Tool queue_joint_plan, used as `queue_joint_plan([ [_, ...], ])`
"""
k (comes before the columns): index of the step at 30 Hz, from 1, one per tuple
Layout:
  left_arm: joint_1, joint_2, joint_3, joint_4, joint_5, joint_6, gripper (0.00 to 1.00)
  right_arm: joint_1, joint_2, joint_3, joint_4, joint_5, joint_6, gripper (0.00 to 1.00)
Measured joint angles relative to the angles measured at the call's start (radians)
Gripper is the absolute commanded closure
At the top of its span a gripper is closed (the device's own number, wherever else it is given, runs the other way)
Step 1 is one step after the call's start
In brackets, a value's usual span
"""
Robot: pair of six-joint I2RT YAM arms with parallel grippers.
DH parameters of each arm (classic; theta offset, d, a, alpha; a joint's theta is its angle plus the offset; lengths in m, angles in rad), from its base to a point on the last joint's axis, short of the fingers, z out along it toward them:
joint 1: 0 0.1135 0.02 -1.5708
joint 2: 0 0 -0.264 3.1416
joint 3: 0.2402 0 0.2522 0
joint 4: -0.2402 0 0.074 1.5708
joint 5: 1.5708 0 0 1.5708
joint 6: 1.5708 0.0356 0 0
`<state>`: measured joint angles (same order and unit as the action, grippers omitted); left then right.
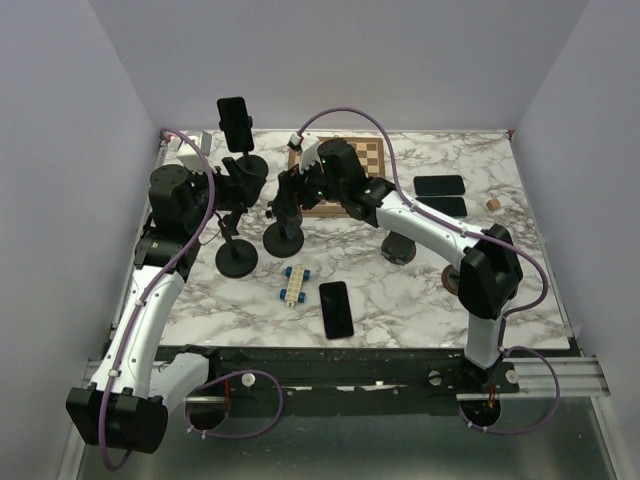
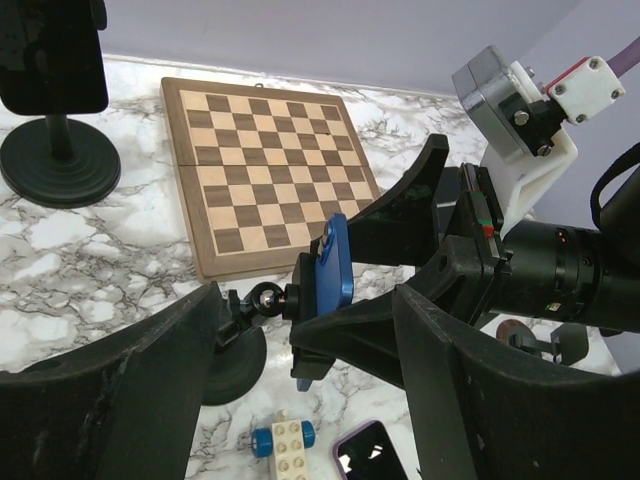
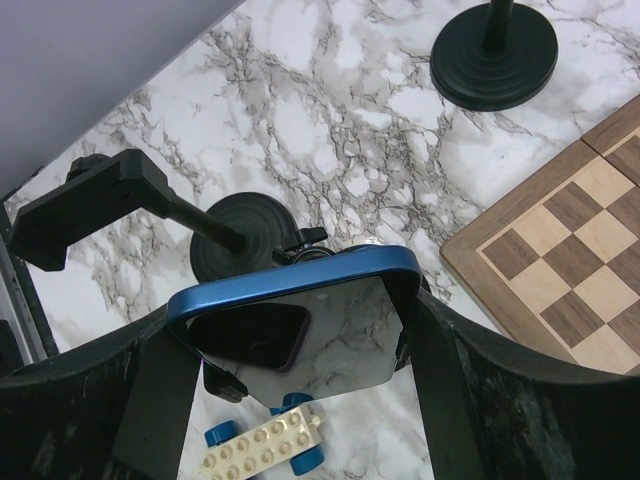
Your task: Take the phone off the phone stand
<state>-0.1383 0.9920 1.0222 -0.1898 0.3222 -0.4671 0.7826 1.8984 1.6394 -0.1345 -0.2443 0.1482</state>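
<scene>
A blue phone [image 3: 300, 320] sits in the clamp of a black phone stand [image 1: 284, 238], screen facing my right wrist camera. My right gripper [image 3: 290, 310] is shut on the phone's two side edges. In the left wrist view the phone [image 2: 335, 262] is seen edge-on, still against the clamp and ball joint [image 2: 265, 297], with the right gripper's fingers [image 2: 420, 190] above and below it. My left gripper [image 2: 308, 300] is open, its fingers wide apart in the air, short of the stand and not touching it. In the top view both grippers are near each other, left [image 1: 240, 195] and right [image 1: 292, 195].
A chessboard [image 1: 340, 175] lies behind. An empty stand [image 1: 237, 258] is left of the held one. A stand with a black phone [image 1: 233, 120] is at the back. A toy brick car [image 1: 296, 284] and a purple-cased phone [image 1: 336, 308] lie in front. Two phones [image 1: 440, 185] lie right.
</scene>
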Motion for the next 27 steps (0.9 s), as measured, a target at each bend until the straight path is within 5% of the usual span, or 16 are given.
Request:
queue_joint_plan([
  [4,0.001,0.003,-0.006,0.007,0.005,-0.005,0.21,-0.011,0.003,0.001,0.000,-0.021,-0.002,0.71],
  [10,0.001,0.002,-0.016,0.011,0.001,0.002,0.14,-0.013,0.013,0.011,0.002,-0.052,-0.003,0.92],
  [21,-0.029,-0.142,-0.137,0.002,-0.038,0.054,0.28,-0.025,0.030,0.043,-0.022,-0.071,0.028,0.99],
  [27,-0.028,-0.252,-0.214,-0.040,0.040,0.055,0.44,-0.025,0.039,0.066,-0.051,-0.064,0.043,0.99],
])
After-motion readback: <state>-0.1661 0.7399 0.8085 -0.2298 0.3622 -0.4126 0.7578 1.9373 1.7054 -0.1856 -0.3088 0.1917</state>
